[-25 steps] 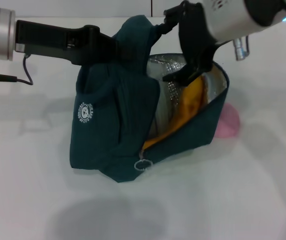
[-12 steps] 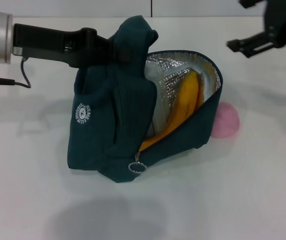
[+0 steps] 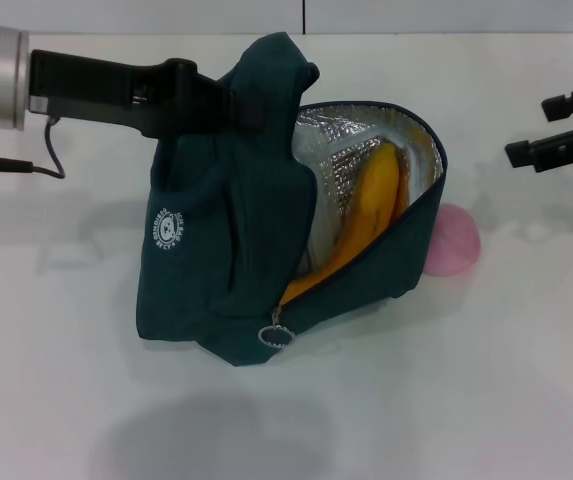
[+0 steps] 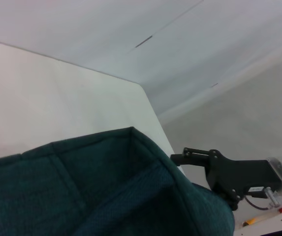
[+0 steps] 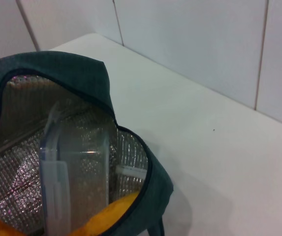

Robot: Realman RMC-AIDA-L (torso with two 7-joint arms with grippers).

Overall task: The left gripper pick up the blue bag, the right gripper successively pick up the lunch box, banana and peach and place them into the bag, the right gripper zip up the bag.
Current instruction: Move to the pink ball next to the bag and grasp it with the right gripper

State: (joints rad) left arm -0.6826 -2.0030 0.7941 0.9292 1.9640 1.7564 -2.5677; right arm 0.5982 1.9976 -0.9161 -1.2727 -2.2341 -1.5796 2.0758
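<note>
1. The table (image 3: pixel 486 400) carries the bag (image 3: pixel 216 270), which stands open.
2. The left gripper (image 3: pixel 228 100) holds the bag's top.
3. The banana (image 3: pixel 371 205) and the lunch box (image 5: pixel 74 182) lie inside.
4. The right gripper (image 3: pixel 556 135) hangs spread and empty, to the right of the peach (image 3: pixel 453 242) beside the bag.

Blue bag (image 3: pixel 226 250) open (banana (image 3: pixel 371 215), lunch box (image 5: pixel 74 182) inside); peach (image 3: pixel 453 241) beside.

The blue bag (image 5: pixel 77 69) gapes open on the white tabletop (image 5: pixel 219 162), its silver foil lining showing. Inside, the lunch box (image 5: pixel 74 182) stands on edge with the banana (image 5: pixel 109 216) lying beside it, and a tiled wall (image 5: pixel 190 44) rises beyond the tabletop.
</note>
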